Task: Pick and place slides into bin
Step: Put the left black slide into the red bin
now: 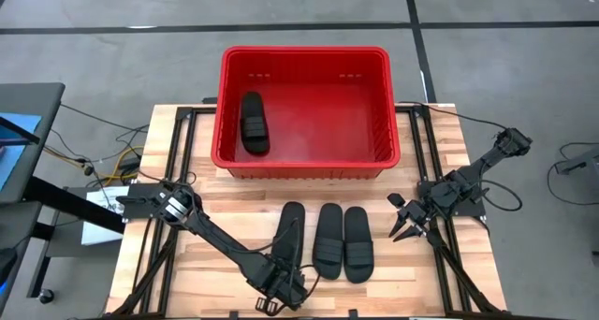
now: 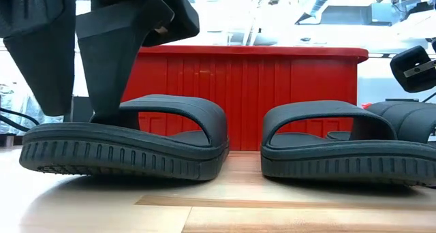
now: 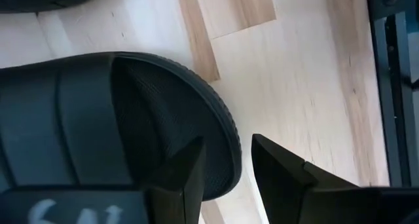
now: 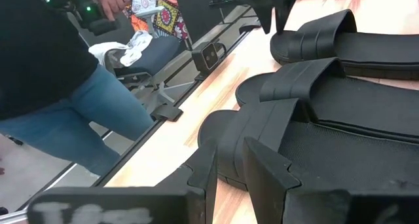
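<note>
**One slide binned, three left**

One matte black rubbery slide sandal point(image 1: 254, 123) is seen inside the large red ribbed plastic bin point(image 1: 304, 163) at the worktop's far edge. Three slides point(image 1: 329, 240) remain near the front edge. The left gripper point(image 1: 284, 284) is spread astride the leftmost sandal's rim; the right gripper point(image 1: 408, 228) is held parted, empty, beside them.

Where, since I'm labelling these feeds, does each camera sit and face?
High: above the table, looking straight down on the bin, four slides and both arms.
Low: at table height, looking level past slide ends to the bin wall; the left arm enters from above.
Left wrist: on the left arm, looking down at the left slide; left gripper open astride its rim.
Right wrist: on the right arm, looking across three slides toward a person; right gripper open.
Shared: low and left wrist both show the left slide.
</note>
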You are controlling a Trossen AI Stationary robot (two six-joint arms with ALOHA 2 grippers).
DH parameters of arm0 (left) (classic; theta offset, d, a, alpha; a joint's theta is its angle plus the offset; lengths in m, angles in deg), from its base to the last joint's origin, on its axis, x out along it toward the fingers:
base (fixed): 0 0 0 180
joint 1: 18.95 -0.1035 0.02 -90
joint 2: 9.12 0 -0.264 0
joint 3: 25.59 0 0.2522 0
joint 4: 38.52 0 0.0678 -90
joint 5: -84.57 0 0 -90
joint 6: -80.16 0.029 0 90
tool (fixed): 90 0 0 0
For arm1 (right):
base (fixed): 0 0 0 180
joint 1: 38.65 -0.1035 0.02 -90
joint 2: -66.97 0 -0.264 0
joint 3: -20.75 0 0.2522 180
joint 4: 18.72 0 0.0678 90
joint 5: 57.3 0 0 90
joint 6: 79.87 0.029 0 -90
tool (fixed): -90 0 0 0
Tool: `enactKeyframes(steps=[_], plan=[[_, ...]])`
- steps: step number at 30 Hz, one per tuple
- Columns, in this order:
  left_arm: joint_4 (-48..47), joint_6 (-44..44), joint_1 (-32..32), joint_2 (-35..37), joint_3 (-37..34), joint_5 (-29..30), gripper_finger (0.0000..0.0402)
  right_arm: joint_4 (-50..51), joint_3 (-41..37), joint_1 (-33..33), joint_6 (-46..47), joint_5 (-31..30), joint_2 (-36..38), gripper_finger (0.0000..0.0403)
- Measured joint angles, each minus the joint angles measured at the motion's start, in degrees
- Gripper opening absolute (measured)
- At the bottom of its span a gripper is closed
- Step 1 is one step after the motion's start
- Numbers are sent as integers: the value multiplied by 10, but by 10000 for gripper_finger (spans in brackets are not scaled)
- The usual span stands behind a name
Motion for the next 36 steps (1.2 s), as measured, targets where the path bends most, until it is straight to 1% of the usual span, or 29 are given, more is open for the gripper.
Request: enactKeyframes(steps=[7,22,29,33,36], plan=[[9,0,0,0,0,-9,116,0,0,0,0,0,0,66],[12,0,0,0,-2,-8,116,0,0,0,0,0,0,66],[89,-9,0,1,-69,-22,116,0,0,0,0,0,0,66],[113,-34,2,7,-105,-5,116,0,0,0,0,0,0,66],[134,-44,2,8,-129,-4,116,0,0,0,0,0,0,66]])
